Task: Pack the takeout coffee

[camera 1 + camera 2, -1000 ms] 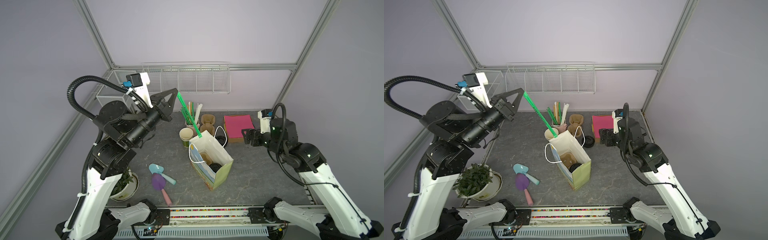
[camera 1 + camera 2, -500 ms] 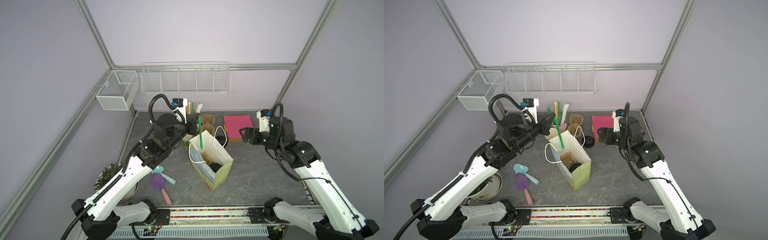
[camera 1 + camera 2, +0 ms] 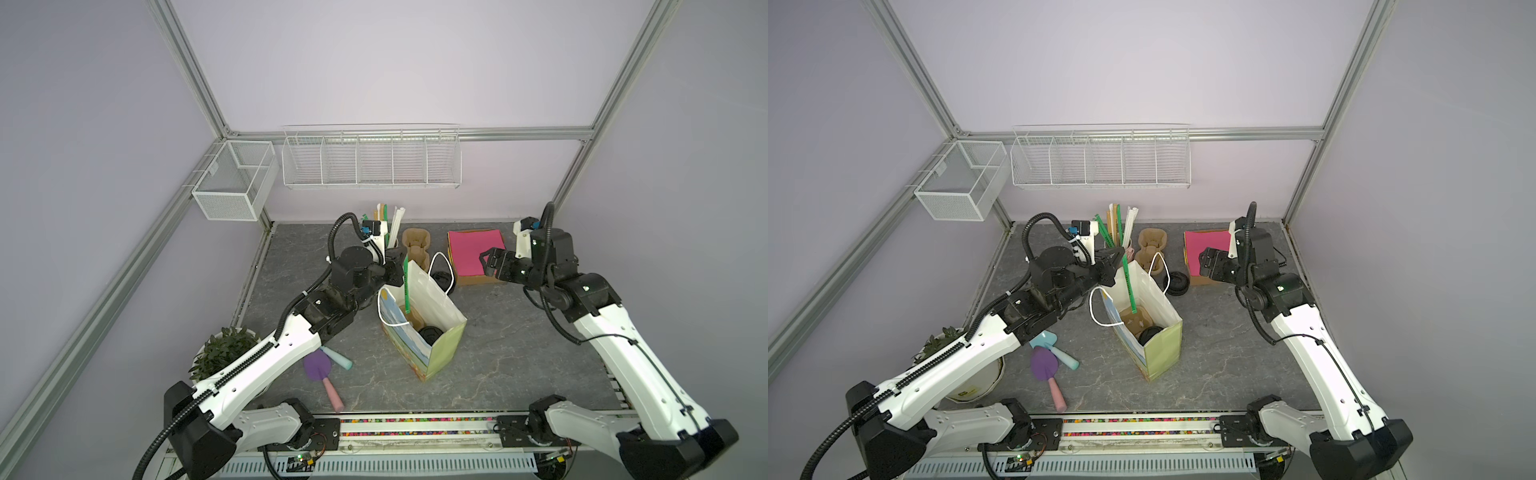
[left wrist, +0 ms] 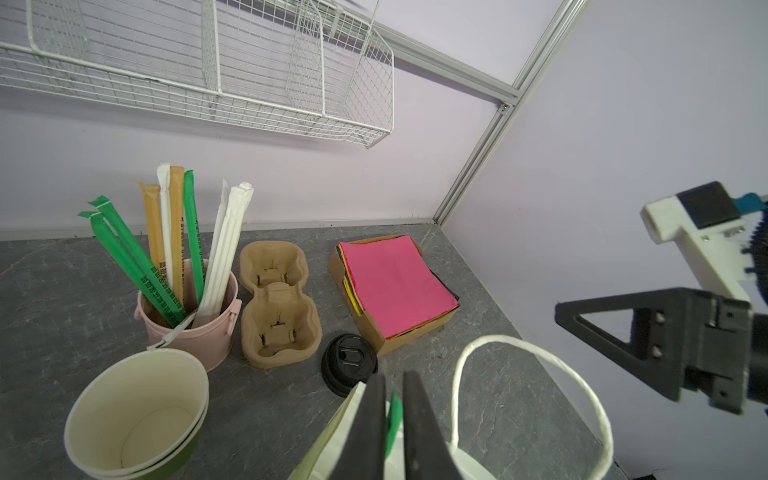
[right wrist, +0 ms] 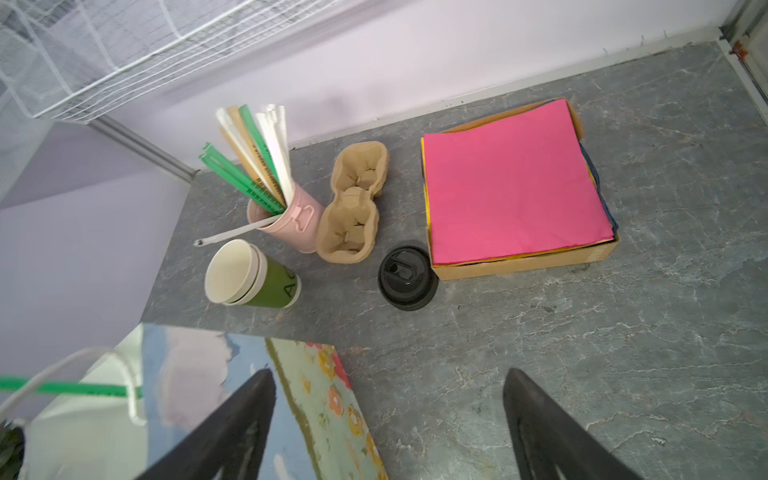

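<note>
Left wrist view: left hand narrow around green wrapped straw, grip unclear. In a top view, straw stands in paper bag; takeout coffee inside it, only black lid showing. Right hand wide apart above tabletop.

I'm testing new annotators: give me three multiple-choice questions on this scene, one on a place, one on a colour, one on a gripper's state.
1. Where is the loose black lid? A. in the wall basket B. on the table beside the cardboard box C. in the pink bucket
2. What colour is the top sheet in that box? A. yellow B. blue C. pink
3. How is the right gripper? A. open, empty B. shut on a straw C. shut on the lid
Answers: B, it lies on the table by the box; C, the top sheet is pink; A, its jaws stand wide apart, nothing between.
</note>
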